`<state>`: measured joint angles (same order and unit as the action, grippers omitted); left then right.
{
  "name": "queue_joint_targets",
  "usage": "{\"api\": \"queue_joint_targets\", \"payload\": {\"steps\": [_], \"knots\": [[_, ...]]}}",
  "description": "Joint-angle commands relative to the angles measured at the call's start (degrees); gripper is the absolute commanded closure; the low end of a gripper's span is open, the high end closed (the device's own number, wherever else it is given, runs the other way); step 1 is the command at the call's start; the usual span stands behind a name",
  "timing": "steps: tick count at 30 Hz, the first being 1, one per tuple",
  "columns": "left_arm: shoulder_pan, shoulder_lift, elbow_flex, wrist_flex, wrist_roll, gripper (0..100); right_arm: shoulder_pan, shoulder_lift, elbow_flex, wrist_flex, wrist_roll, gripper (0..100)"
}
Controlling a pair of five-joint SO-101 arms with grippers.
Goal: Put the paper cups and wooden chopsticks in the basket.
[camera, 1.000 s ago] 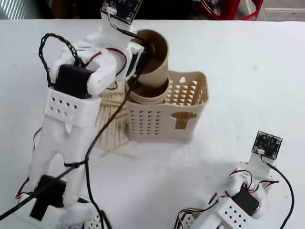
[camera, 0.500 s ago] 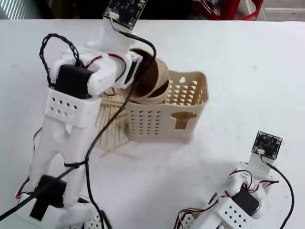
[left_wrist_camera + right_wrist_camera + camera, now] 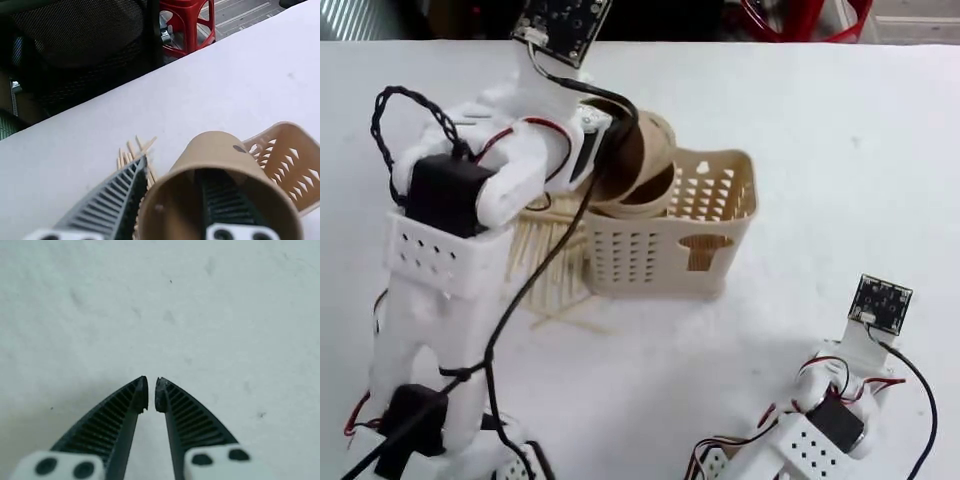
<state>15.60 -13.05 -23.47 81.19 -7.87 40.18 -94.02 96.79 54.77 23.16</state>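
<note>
— What had changed over that last second?

— In the high view, the left arm (image 3: 450, 220) had swung out toward its own side. The upper cup (image 3: 650, 145), which had been upright above the basket (image 3: 720, 255) a second before, had dropped and tipped. It leaned on the lower cup (image 3: 632, 205), which sat in the end of the basket nearest that arm. The right arm (image 3: 835, 420) had not stirred.

— And the chopsticks?

— The chopsticks (image 3: 548, 262) lay fanned on the table (image 3: 840, 150), just beside the basket's wall on the left arm's side. Their long axes ran slantwise toward that wall. Part of the heap was hidden under the arm. The right arm stood well apart, so I judged the left arm much the nearer for them.

— What did the left wrist view give?

— The left gripper (image 3: 171, 167) was spread wide, with one finger inside the upper cup and the other outside. The cup's wall sat loose between them, so I took the cup as let go rather than pinched. Its mouth faced the camera and its bottom was out of sight. A few chopstick ends showed past the outer finger, and the basket's rim showed beyond the cup.

— And the right wrist view?

— The right gripper (image 3: 151, 390) was drawn nearly together with only a slit between the tips. It held nothing and sat over bare table.
</note>
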Motion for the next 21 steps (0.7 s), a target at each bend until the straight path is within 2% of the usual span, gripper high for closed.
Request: {"api": "queue_joint_targets", "payload": {"steps": [1, 16, 21], "knots": [[0.7, -2.2, -2.5, -2.1, -0.4, 83, 0.2, -0.2, 0.4, -0.7, -0.4, 95.4], [2.3, -2.1, -2.3, -4.3, -0.4, 83, 0.2, -0.2, 0.4, -0.7, -0.4, 95.4], [1.0, -2.7, 3.3, -3.6, -0.4, 83, 0.2, -0.2, 0.4, -0.7, -0.4, 95.4]]}}
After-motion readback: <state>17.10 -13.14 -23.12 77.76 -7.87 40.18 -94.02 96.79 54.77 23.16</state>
